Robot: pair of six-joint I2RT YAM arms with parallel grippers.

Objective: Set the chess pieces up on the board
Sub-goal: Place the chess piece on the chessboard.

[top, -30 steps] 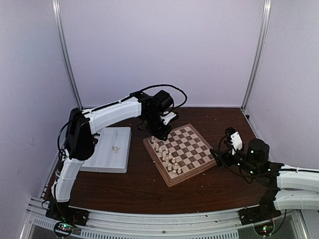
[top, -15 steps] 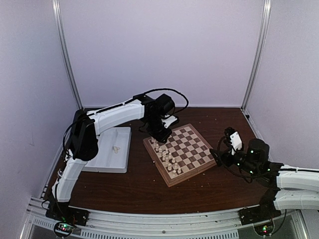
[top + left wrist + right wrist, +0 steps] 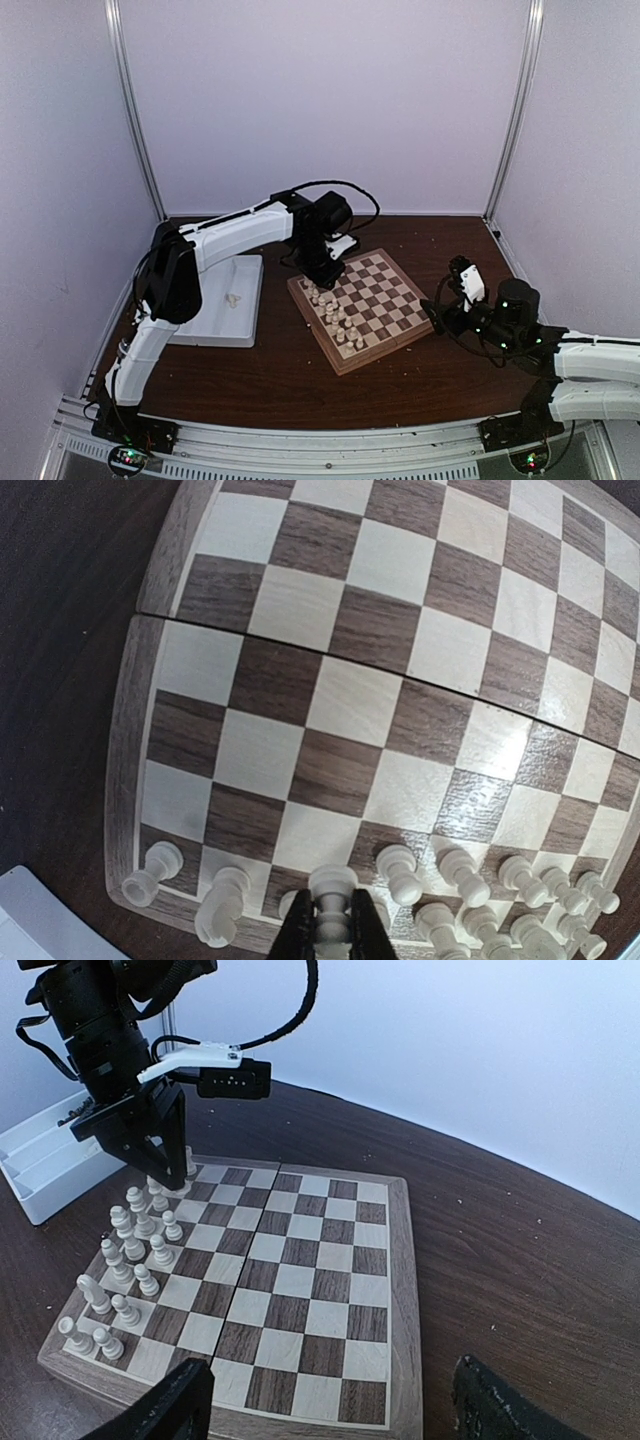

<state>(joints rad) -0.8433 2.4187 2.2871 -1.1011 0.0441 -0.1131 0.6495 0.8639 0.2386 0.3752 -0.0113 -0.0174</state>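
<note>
One table [image 3: 290, 385]: dark brown wood. I see both arm bases at its near edge, with the tray and board on top.
Left arm [image 3: 235, 228]: white and black, reaching over the tray to the board's far-left corner.
Right arm [image 3: 590, 360]: lying low at the right, wrist aimed at the board's right corner.
Tray [image 3: 215, 315]: white, compartmented, on the table left of the board and apart from it.
Board [image 3: 385, 300]: cream and brown checks with a brown wood border. It sits mid-table between the arms, turned corner-on to the overhead camera.
Right gripper [image 3: 330, 1415]: jaws spread wide with nothing between them, by the board's near edge in its own wrist view.
Left gripper [image 3: 332, 935]: jaws closed against the stem of a cream piece [image 3: 333, 892], over the outer row at the board's left edge. I cannot tell whether that piece's base touches the board.
Row pieces [image 3: 335, 318]: cream, upright, in two rows along the board's left edge. The rest of the board is bare squares.
Loose pieces [image 3: 233, 298]: two, small, cream, lying in the tray. I cannot make out their types.
</note>
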